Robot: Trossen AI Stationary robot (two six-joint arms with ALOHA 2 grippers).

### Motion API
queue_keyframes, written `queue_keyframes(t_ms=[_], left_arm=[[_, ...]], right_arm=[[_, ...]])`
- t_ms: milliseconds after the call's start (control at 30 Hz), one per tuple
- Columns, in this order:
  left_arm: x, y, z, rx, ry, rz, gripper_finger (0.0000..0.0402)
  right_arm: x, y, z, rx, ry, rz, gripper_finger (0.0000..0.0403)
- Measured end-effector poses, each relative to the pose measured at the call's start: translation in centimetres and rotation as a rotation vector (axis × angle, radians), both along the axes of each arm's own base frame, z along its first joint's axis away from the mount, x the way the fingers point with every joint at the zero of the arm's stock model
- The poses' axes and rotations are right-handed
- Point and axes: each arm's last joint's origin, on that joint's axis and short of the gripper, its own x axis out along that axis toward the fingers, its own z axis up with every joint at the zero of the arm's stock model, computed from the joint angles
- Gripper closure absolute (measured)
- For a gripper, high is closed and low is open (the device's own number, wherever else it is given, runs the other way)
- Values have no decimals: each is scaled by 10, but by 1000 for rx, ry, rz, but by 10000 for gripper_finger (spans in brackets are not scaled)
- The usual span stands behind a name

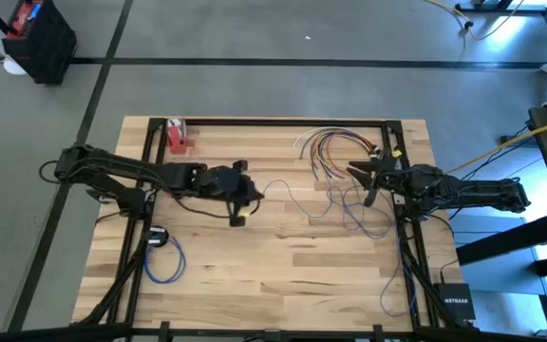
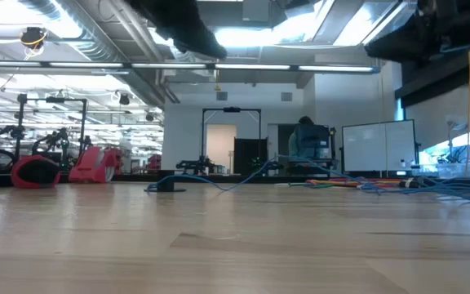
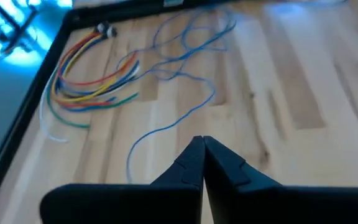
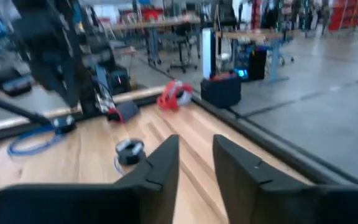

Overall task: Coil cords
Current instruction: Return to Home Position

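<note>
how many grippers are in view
2. The left gripper, shut, is above the table's middle; the right gripper, open, is above its right side by the coloured wires.

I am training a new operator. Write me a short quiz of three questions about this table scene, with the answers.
1. True or false: the left tool is open.
2. The loose blue cord lies: A on the table between the two arms; B inside the left tool; C on the floor.
3. Fill in: the right tool is ___.
Key: 1 false, its fingers touch; 2 A; 3 open.
</note>
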Motion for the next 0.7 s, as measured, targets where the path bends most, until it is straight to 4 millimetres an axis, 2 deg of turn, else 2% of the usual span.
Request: queue_keyframes(t_ms=[100,267,467,600,700], left_arm=[[-18,0,-7,-15,-79,-16,402],[-65,6,-20,-45,-274,8,402],[-110,11,-31,-93,-462,42,401],[-121,11,-40,-115,-483,53,402],[-123,11,-45,-113,-481,54,402]], right_arm=[[0,1,4,-26,-36,25,337],[1,1,6,-69,-38,37,395],[1,1,7,-103,-32,47,386],[1,1,6,-119,-19,52,397],[1,3,5,-157,1,131,396]])
